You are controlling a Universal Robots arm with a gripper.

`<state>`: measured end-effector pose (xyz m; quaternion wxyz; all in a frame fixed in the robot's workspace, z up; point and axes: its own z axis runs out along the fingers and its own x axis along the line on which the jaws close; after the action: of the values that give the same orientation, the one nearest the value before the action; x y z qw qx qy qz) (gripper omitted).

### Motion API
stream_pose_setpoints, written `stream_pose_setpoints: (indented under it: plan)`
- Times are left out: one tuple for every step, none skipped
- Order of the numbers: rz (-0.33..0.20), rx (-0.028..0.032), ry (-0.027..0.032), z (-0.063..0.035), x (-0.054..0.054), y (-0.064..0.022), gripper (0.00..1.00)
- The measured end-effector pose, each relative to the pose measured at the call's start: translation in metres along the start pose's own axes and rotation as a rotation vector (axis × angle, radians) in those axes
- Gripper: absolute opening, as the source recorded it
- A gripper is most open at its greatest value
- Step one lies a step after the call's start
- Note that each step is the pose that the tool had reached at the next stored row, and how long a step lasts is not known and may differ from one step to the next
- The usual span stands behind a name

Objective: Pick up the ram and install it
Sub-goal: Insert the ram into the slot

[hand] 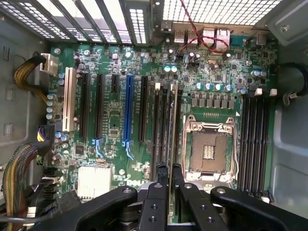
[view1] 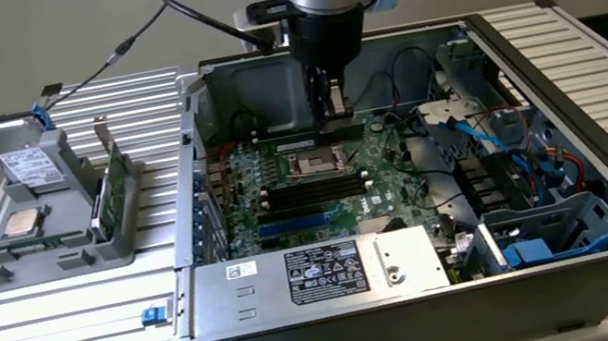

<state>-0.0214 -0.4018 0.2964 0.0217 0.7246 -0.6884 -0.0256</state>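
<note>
I am gripping the ram edge-on, my pincer closed on its top edge. It is hanging straight below me, its long axis lying parallel to the black memory slots beside the processor socket.

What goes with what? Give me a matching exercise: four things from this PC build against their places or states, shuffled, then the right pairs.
Things:
1. ram
2. processor chip
3. socket
4. power supply

Places or states:
A. on the grey tray
B. empty
C. in the gripper
D. carries a white label

Pairs: 1-C, 2-A, 3-B, 4-D
</note>
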Motion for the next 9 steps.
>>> stream_pose_setpoints:
  plan:
    - [-0.001, -0.0001, 0.0002, 0.0017, 0.000, 0.0001, 0.14]
    - [-0.001, -0.0001, 0.0003, 0.0036, 0.000, 0.0002, 0.14]
    - [-0.002, -0.0001, 0.0003, 0.0054, 0.000, 0.0003, 0.14]
    - [-0.003, -0.0001, 0.0004, 0.0072, 0.000, 0.0003, 0.14]
    - [-0.003, -0.0001, 0.0002, 0.0090, 0.000, 0.0003, 0.14]
    - [-0.005, -0.0001, 0.0004, 0.0108, 0.000, 0.0003, 0.14]
    - [-0.008, -0.0002, 0.0007, 0.0126, 0.000, 0.0002, 0.14]
    - [-0.012, -0.0002, 0.0010, 0.0146, 0.000, 0.0001, 0.14]
    - [-0.016, -0.0002, 0.0012, 0.0162, 0.000, 0.0000, 0.14]
